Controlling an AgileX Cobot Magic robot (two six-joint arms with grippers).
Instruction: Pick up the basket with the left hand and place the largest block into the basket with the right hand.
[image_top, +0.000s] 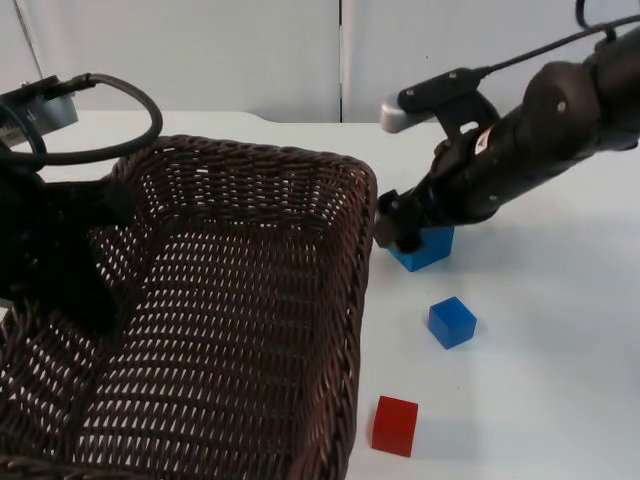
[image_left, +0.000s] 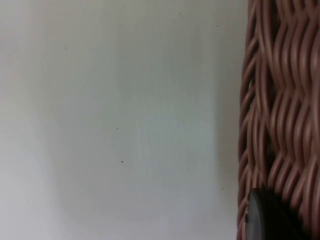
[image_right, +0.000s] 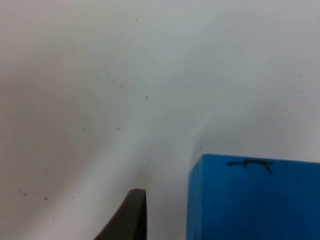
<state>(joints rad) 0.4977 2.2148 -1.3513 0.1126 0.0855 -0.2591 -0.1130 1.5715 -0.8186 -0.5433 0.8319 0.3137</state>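
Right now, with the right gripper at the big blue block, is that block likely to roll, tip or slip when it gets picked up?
The big blue block has flat faces and sits flat on the table, so it probably won't roll or tip. Its sides look smooth in the right wrist view, so it might slip in the right gripper if held loosely.

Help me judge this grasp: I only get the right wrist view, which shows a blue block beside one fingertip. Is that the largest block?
Observer: Yes. In the top view the right gripper is at the large blue block. A smaller blue block and a red block lie nearer the camera.
Operator: Where is the basket?
Observer: The wicker basket has its rim right beside that large block, on the left arm's side.
Operator: And the left arm?
Observer: The left gripper is at the basket's opposite side, and its wrist view shows the weave close up.
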